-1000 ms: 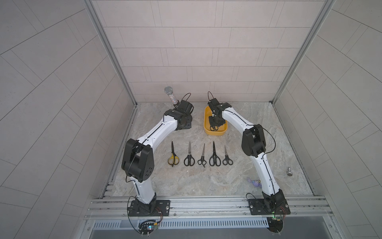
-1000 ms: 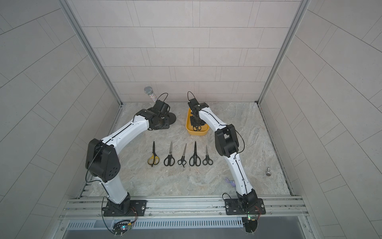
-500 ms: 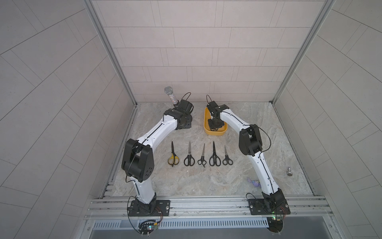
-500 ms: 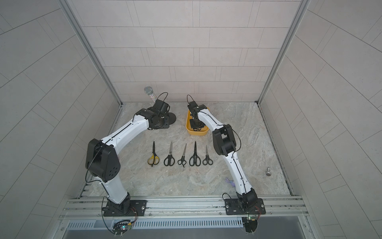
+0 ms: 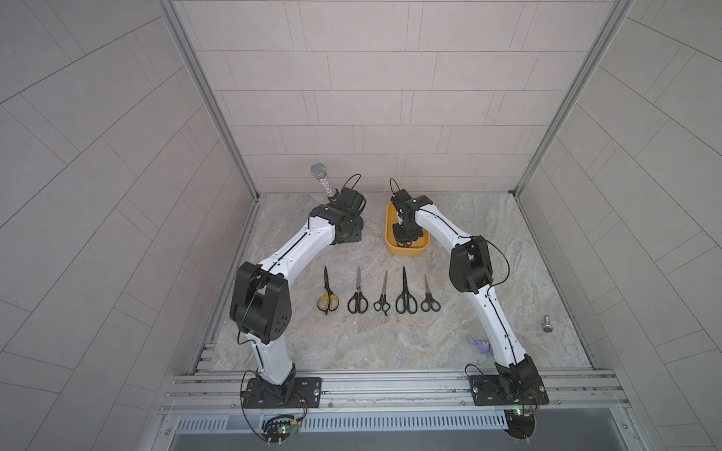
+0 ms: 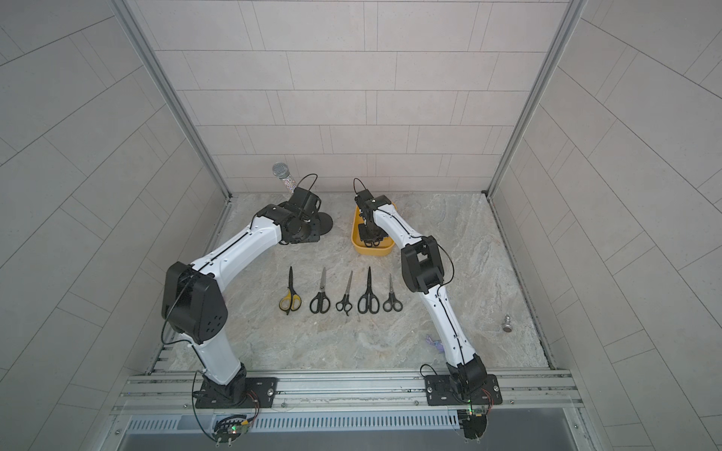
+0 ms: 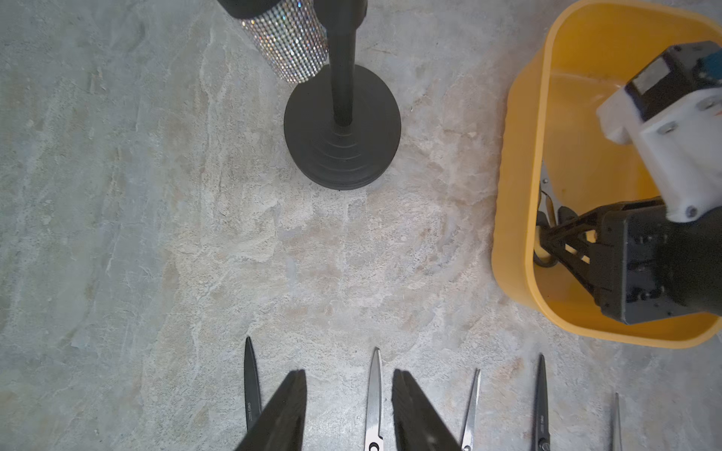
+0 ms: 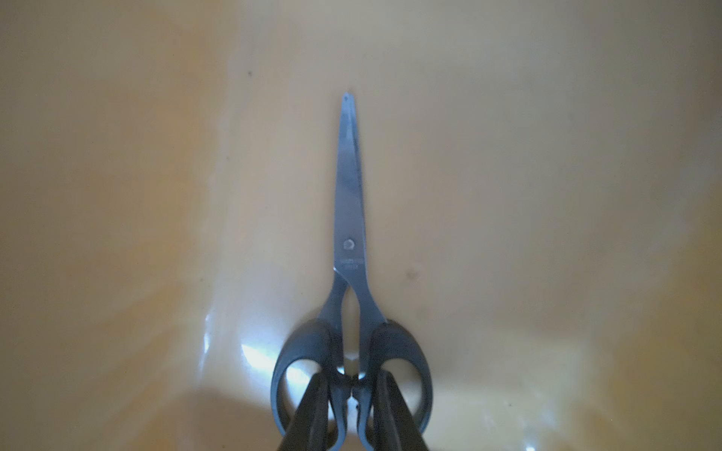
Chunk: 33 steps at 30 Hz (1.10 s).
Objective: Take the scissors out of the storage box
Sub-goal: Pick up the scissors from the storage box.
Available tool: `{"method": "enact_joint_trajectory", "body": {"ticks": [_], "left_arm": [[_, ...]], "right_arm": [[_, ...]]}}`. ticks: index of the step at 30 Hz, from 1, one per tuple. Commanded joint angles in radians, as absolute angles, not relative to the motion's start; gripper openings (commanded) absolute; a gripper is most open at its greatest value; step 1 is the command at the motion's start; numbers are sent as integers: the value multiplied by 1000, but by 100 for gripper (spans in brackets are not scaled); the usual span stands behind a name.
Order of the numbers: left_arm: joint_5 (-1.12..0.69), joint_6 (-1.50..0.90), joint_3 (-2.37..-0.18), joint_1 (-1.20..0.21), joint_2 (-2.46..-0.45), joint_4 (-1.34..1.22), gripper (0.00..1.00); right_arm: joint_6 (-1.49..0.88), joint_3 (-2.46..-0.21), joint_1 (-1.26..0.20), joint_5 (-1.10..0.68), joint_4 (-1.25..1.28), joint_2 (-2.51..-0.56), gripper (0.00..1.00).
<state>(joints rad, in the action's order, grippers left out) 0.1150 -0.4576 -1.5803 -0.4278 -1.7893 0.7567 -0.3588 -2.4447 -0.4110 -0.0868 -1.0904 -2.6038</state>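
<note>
One pair of black-handled scissors (image 8: 349, 218) lies flat on the floor of the mustard-yellow storage box (image 5: 406, 253), blades closed. My right gripper (image 8: 351, 377) reaches down into the box (image 7: 512, 218). Each of its fingertips sits inside a handle loop, and together they are shut on the two inner handle bars. In both top views the arm hides most of this pair (image 6: 372, 243). Several more scissors lie in a row in front of the box, from a yellow-handled pair (image 5: 327, 293) to a small black pair (image 5: 429, 298). My left gripper (image 7: 349, 375) hovers open and empty above the blade tips.
A glittery microphone (image 5: 324, 181) on a black round stand (image 7: 342, 132) is at the back left, close to my left wrist. A small metal knob (image 5: 547, 324) and a purple toy (image 5: 482, 345) lie front right, near the right arm's base.
My right gripper has sunk deeper into the box and its jaws have narrowed onto the scissors' handles. The left arm and the row of scissors have not moved.
</note>
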Motion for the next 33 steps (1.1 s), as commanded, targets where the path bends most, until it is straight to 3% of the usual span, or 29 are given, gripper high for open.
{"method": "enact_joint_trajectory", "body": {"ticks": [1,4,14,33], "left_arm": [[132,-445,-1619,-427,-1795,776,42],[125,-445,-1634,-428,-1805,776,42],[118,-442,-1694,-427,-1849,785,42],[106,-459,-1721,-429,-1859,778,42]], "right_arm": [[-392,-2433,-401,-132,-1177,-2679,5],[-398,-2453,-396,-145,-1167,-2665,0],[-419,-2485,-385,-133,-1086,-2543,0],[-392,-2472,-351,-113,-1196,-2413,0]]}}
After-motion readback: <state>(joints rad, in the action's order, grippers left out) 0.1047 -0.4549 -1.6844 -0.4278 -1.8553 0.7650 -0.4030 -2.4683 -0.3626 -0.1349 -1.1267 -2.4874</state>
